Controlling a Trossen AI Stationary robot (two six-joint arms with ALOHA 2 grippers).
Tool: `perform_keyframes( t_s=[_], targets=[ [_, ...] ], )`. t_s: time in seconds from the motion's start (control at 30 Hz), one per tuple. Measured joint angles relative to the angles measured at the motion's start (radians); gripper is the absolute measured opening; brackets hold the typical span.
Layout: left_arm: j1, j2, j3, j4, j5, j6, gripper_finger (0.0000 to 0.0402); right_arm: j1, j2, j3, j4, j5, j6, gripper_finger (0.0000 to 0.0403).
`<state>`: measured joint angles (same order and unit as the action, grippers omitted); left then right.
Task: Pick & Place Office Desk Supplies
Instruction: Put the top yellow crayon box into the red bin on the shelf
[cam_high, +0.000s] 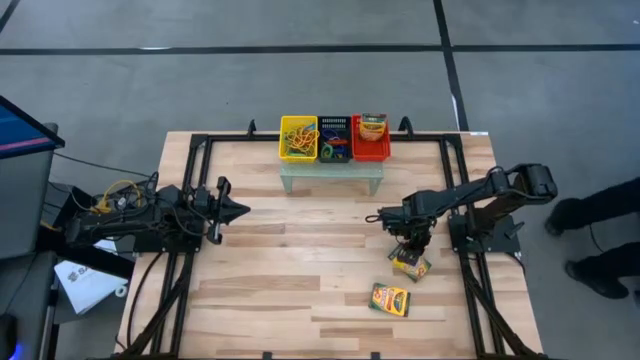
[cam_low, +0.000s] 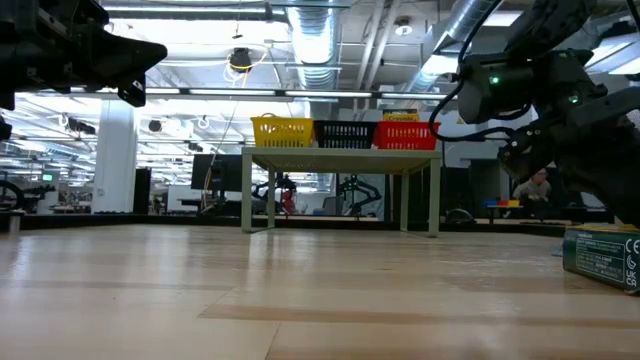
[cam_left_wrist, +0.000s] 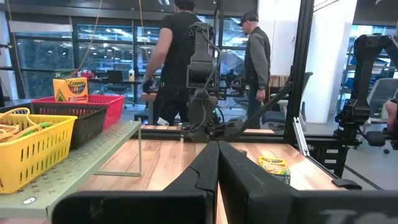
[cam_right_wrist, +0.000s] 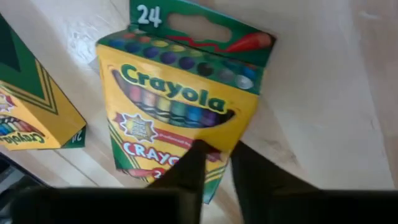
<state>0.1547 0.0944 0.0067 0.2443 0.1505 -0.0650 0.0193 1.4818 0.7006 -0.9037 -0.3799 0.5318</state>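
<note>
A yellow-and-green crayon box (cam_right_wrist: 177, 106) lies face up on the wooden table (cam_high: 300, 270), seen also in the high view (cam_high: 411, 264). My right gripper (cam_right_wrist: 217, 163) slants down onto it at the table's right, its fingers close together. A second crayon box (cam_high: 390, 299) lies flat nearer the front edge. Another crayon box (cam_high: 372, 126) stands in the red basket (cam_high: 371, 150). Rubber-band loops (cam_high: 298, 138) fill the yellow basket (cam_high: 283, 135). My left gripper (cam_high: 238, 210) hovers shut and level at the table's left, touching nothing. My right gripper has the crayon box's bottom end (cam_right_wrist: 214, 152), near one corner, between its two fingers (cam_right_wrist: 189, 168). The fingers come slanting down from above and from the table's right. They hide the place of contact itself. The box's top end (cam_right_wrist: 186, 28) rests on the table.
The yellow, black (cam_high: 334, 135) and red baskets stand in a row on a small green shelf (cam_high: 331, 178) at the table's far middle. A black frame (cam_high: 195, 150) borders the table. People stand in the room beyond (cam_left_wrist: 258, 62). Bare wood lies between the arms.
</note>
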Motion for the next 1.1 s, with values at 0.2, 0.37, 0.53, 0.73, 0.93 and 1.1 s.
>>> perform_keyframes(
  t_s=[0.2, 0.37, 0.53, 0.73, 0.93, 1.1],
  targets=[
    [0.0, 0.0, 0.0, 0.0, 0.0, 0.0, 0.0, 0.001, 0.0, 0.001, -0.001, 0.003, -0.019, 0.0007],
    [0.0, 0.0, 0.0, 0.0, 0.0, 0.0, 0.0, 0.019, -0.001, 0.007, 0.003, 0.023, -0.025, 0.0003],
    [0.0, 0.0, 0.0, 0.0, 0.0, 0.0, 0.0, 0.044, 0.0, 0.063, 0.033, 0.123, -0.046, 0.0],
    [0.0, 0.0, 0.0, 0.0, 0.0, 0.0, 0.0, 0.047, -0.003, 0.129, 0.056, 0.208, -0.062, 0.0],
    [0.0, 0.0, 0.0, 0.0, 0.0, 0.0, 0.0, 0.059, -0.003, 0.132, 0.194, 0.32, -0.067, 0.0],
    [0.0, 0.0, 0.0, 0.0, 0.0, 0.0, 0.0, 0.097, -0.003, 0.132, 0.275, 0.459, -0.069, 0.0]
  ],
)
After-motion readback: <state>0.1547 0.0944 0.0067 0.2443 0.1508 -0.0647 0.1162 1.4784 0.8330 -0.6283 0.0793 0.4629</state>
